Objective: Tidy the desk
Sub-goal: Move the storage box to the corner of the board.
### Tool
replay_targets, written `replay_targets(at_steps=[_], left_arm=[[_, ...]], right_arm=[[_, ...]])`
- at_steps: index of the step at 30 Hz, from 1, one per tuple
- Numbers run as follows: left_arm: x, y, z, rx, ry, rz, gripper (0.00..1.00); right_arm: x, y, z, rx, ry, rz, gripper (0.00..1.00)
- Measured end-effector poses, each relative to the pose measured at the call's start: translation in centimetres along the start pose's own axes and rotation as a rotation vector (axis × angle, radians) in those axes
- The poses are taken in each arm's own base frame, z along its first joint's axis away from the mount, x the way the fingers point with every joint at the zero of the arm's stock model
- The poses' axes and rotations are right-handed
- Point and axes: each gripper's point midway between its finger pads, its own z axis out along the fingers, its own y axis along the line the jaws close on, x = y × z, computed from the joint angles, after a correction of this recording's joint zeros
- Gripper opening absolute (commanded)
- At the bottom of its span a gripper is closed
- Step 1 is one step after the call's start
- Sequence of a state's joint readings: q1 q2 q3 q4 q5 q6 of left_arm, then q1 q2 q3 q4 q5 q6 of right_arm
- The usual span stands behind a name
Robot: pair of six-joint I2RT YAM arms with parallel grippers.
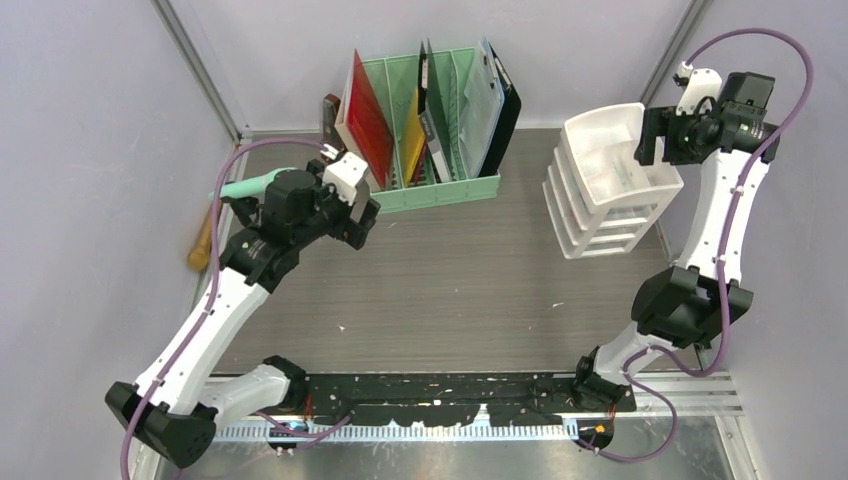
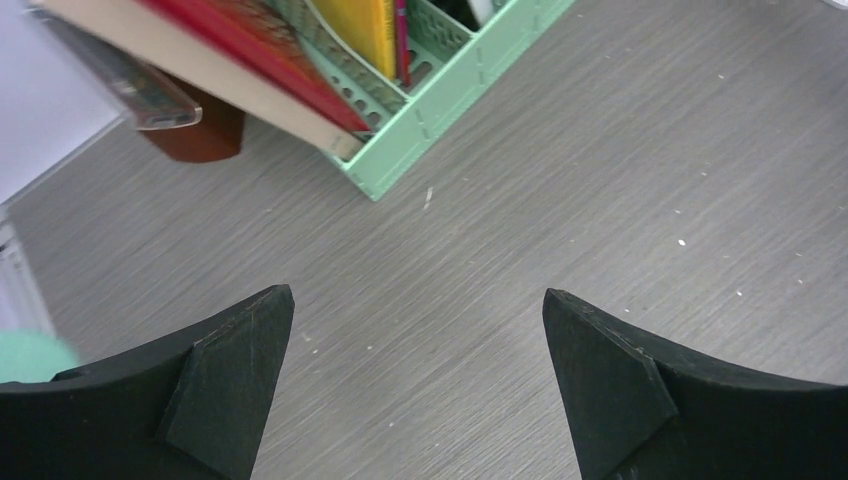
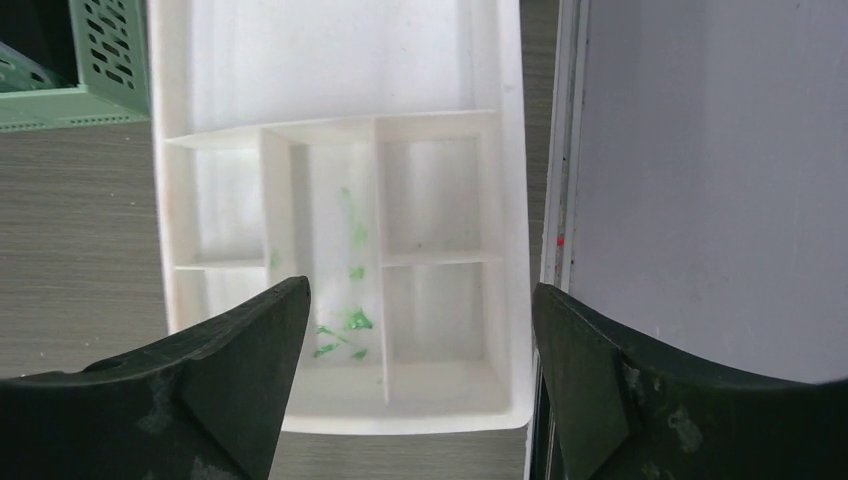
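Seen from overhead, the desk fills the middle of the enclosure, its long axis and wood grain both running from 9 to 3 o'clock. Pale walls close it at 12, metal rails edge it at 9 and 3, and the arm bases sit along 6.

At 12 o'clock a mint-green file rack stands against the back wall, packed with upright folders, a red folder leaning out at its left end. Towards 2 o'clock a white drawer unit sits hard by the right rail, its top an open compartment tray.

The left gripper hangs near the rack's left front corner, fingers spread wide above bare wood; its wrist view shows that corner just beyond the tips. The right gripper hovers over the top tray, jaws wide apart, with green flecks lying in a middle compartment below.

Along the 9 o'clock rail a teal handle and a wooden handle lie behind the left arm. The broadest stretch of bare planks runs from the centre down to 6 o'clock, dotted with white specks.
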State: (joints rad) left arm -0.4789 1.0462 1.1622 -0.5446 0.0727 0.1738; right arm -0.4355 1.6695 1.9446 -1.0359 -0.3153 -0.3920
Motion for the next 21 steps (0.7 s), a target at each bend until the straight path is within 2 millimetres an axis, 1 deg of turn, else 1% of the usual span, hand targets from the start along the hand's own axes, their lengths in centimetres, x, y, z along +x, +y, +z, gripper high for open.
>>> replay_targets(at_steps=[4,7,10,13,16,18,21], left_arm=[[-0.5,1.3,-2.1,-0.083,-0.024,0.000,1.00],[-0.8,2.2,-4.4,-0.142,-0.055,-0.001,1.00],[-1.1,3.0,-6.9,-0.205,-0.093,-0.013,1.00],[-0.9,3.8,-8.8,-0.268,-0.126,-0.032,1.00],[0.0,4.3,-10.1,-0.314,-0.133,-0.061,1.00],[1.0,4.5,-10.4,-0.334,-0.128,-0.081,1.00],[2.9,4.5,-10.0,-0.347,-0.093,-0.098,1.00]], right_arm=[[-1.5,1.0,-1.8,0.009,-0.064,-0.022,0.89],[-2.4,1.2,-3.2,0.022,-0.108,-0.019,0.89],[-2.7,1.8,-4.5,0.022,-0.143,-0.008,0.90],[-2.3,3.0,-5.8,-0.002,-0.164,0.006,0.93],[-1.2,5.0,-7.4,-0.048,-0.191,0.021,0.94],[-0.9,5.8,-8.1,-0.066,-0.206,0.027,0.95],[0.7,7.7,-8.9,-0.119,-0.214,0.052,0.99]])
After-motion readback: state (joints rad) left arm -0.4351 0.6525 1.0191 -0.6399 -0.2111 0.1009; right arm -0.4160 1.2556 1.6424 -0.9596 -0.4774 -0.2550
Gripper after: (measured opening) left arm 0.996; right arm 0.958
